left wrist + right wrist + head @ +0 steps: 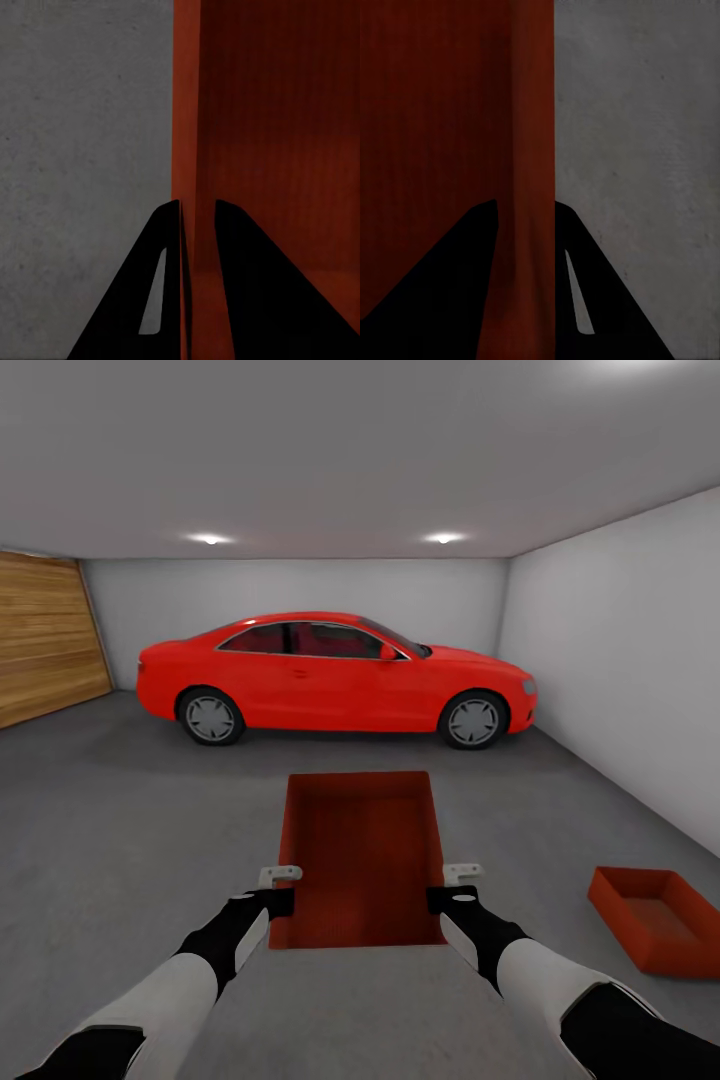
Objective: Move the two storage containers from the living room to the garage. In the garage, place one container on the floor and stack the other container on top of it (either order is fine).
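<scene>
Above the garage floor (120,830), a storage container (362,855) is carried w/ both arms; left pincer (198,214) clamps its left wall, right pincer (526,214) its right wall; second container (658,916) sits on the concrete, lower right, probably empty; red car (335,678) behind.

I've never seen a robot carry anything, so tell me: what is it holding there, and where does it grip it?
An orange-red container, carried by both arms: the left gripper pinches its left side wall, the right gripper its right side wall.
</scene>
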Robot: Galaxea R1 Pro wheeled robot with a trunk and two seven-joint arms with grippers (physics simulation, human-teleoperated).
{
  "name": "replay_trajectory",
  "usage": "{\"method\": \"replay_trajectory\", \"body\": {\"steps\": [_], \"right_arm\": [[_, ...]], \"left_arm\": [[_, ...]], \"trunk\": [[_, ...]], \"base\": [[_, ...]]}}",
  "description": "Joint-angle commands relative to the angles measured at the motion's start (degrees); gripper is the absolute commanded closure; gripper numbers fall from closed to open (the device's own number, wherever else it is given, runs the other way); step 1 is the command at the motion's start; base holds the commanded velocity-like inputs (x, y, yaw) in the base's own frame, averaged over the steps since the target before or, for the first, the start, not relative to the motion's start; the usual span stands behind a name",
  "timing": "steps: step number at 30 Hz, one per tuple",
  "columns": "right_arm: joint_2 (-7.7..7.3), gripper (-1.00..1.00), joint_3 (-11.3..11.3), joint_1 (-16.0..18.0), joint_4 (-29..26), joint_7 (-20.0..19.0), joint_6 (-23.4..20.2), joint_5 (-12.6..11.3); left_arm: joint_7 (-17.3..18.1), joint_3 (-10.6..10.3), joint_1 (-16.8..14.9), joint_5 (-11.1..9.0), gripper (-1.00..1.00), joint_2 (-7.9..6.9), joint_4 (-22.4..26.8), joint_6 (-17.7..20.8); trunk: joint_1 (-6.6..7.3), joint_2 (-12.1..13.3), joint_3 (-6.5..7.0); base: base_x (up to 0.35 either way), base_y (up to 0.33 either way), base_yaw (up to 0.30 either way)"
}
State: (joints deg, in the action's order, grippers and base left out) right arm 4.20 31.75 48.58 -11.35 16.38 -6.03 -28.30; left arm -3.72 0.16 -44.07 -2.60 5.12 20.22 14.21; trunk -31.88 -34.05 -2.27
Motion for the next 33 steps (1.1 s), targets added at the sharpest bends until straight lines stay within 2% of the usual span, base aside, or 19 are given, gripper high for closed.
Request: {"method": "replay_trajectory", "body": {"steps": [1, 33], "right_arm": [[0.11, 1.00, 1.7, 0.0, 0.0, -1.2, -0.4, -2.1], [0.11, 1.00, 1.7, 0.0, 0.0, -1.2, -0.4, -2.1]], "left_arm": [[-0.5, -0.5, -0.1, -0.2, 1.00, 0.07, 0.3, -0.5], [-0.5, -0.5, -0.1, -0.3, 1.00, 0.05, 0.3, -0.5]], "trunk": [[-0.06, -0.1, -0.11], [-0.06, -0.1, -0.11]], "base": [[0.321, 0.000, 0.000], [0.321, 0.000, 0.000]]}}
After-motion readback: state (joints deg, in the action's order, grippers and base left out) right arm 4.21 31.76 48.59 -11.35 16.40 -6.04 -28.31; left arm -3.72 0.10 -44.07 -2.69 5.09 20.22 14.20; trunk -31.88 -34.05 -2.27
